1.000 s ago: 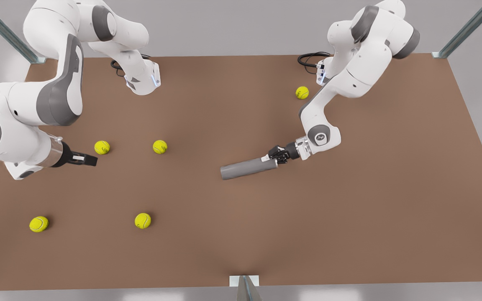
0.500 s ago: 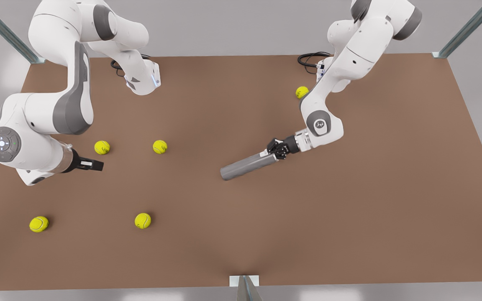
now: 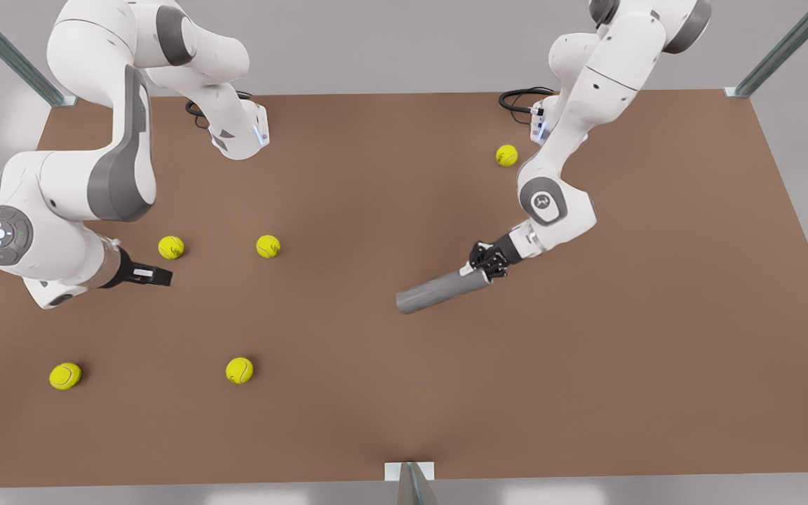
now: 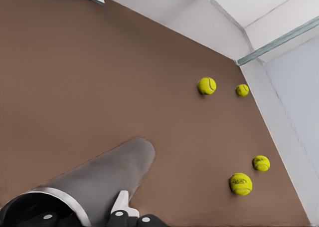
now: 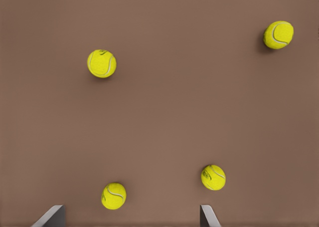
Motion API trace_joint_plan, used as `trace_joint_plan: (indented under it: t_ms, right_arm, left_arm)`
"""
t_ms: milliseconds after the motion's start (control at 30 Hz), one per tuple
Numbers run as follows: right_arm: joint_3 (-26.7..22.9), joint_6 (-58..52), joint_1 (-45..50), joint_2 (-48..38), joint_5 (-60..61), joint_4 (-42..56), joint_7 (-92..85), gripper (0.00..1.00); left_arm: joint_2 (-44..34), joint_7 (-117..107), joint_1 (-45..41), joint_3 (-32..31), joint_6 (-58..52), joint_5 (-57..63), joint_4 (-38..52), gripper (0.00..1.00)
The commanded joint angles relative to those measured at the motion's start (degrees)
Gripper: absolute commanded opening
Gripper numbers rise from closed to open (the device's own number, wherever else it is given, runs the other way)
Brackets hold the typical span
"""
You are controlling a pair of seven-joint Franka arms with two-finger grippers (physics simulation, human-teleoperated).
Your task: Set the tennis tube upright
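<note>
The tennis tube (image 3: 442, 290) is a plain grey cylinder lying aslant near the middle of the brown table (image 3: 586, 365). My left gripper (image 3: 486, 270), on the front view's right, is shut on its silvery-rimmed end. In the left wrist view the tube (image 4: 107, 174) runs away from the black fingers (image 4: 121, 204) toward the table. I cannot tell whether its far end touches the table. My right gripper (image 3: 151, 275) waits well above the table at the front view's left. It is open, with its fingertips (image 5: 52, 216) set wide apart.
Several yellow-green tennis balls lie scattered. Two (image 3: 171, 247) (image 3: 268, 246) sit close to the right gripper and one (image 3: 506, 155) lies behind the left arm. Metal frame posts (image 3: 411, 484) stand at the table's edges. Open table lies around the tube.
The left gripper has carried the tube's gripped end toward the front view's right, and the whole tube has shifted that way. The right arm has barely moved.
</note>
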Motion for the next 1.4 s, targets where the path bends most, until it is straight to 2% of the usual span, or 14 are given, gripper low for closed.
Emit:
trace_joint_plan:
  t_ms: [0,233,300,367,400,433,500,600,667,733,833,867,1100,1367]
  right_arm:
    - [-0.03,-0.12,0.03,-0.08,-0.04,0.03,0.21,1.0]
    - [-0.03,-0.04,-0.14,0.01,-0.12,0.03,0.13,1.0]
    - [-0.03,-0.04,-0.23,0.01,-0.12,0.03,0.13,1.0]
    - [-0.03,0.23,-0.23,0.01,0.23,0.03,0.13,1.0]
    - [-0.03,0.23,-0.23,0.01,0.14,0.11,0.13,1.0]
    - [-0.03,0.23,-0.15,0.01,0.14,0.11,0.13,1.0]
    - [-0.03,0.23,0.29,0.01,0.14,0.03,0.13,1.0]
    - [0.06,0.23,0.65,0.1,0.05,0.03,0.13,1.0]
    - [0.15,0.32,0.73,0.1,0.14,0.03,0.21,1.0]
    - [1.29,0.32,0.91,0.1,-0.12,0.03,0.39,1.0]
    - [1.29,0.32,0.91,0.1,0.05,0.03,0.39,1.0]
    - [1.29,1.28,0.82,0.19,0.23,-0.06,0.48,1.0]
    - [1.2,1.19,0.12,0.19,0.32,-0.06,0.39,1.0]
    - [1.2,0.84,0.38,0.1,0.23,-0.15,0.48,1.0]
  left_arm:
    - [-0.34,-14.87,-0.03,0.42,1.04,10.24,-0.06,0.21]
    - [-3.23,-17.69,0.06,0.51,0.78,10.59,-0.59,0.21]
    - [-3.68,-22.43,0.85,0.6,0.51,21.4,-0.59,0.21]
    - [-4.29,-22.87,0.85,0.68,0.07,22.37,-0.59,0.21]
    - [-4.64,-22.87,0.85,2.44,-1.06,23.42,-0.68,0.21]
    - [-5.08,-24.01,0.85,5.34,-5.19,28.07,-0.59,0.21]
    - [-6.84,-32.28,0.85,7.28,-10.12,40.03,0.02,0.21]
    - [-8.33,-33.33,0.85,13.07,-18.55,45.74,2.57,0.21]
    - [-8.33,-34.04,0.94,13.6,-20.05,47.07,3.45,0.21]
    - [-7.9,-34.91,1.29,16.24,-24.53,53.3,7.84,0.21]
    - [-6.75,-39.04,2.08,17.03,-30.77,67.37,15.05,0.21]
    - [-6.66,-39.49,2.17,17.29,-32.88,68.51,16.37,0.21]
    - [-6.58,-39.57,2.17,18.18,-36.14,88.02,19.36,0.21]
    - [-3.24,-40.45,3.31,19.58,-33.85,89.7,21.47,0.21]
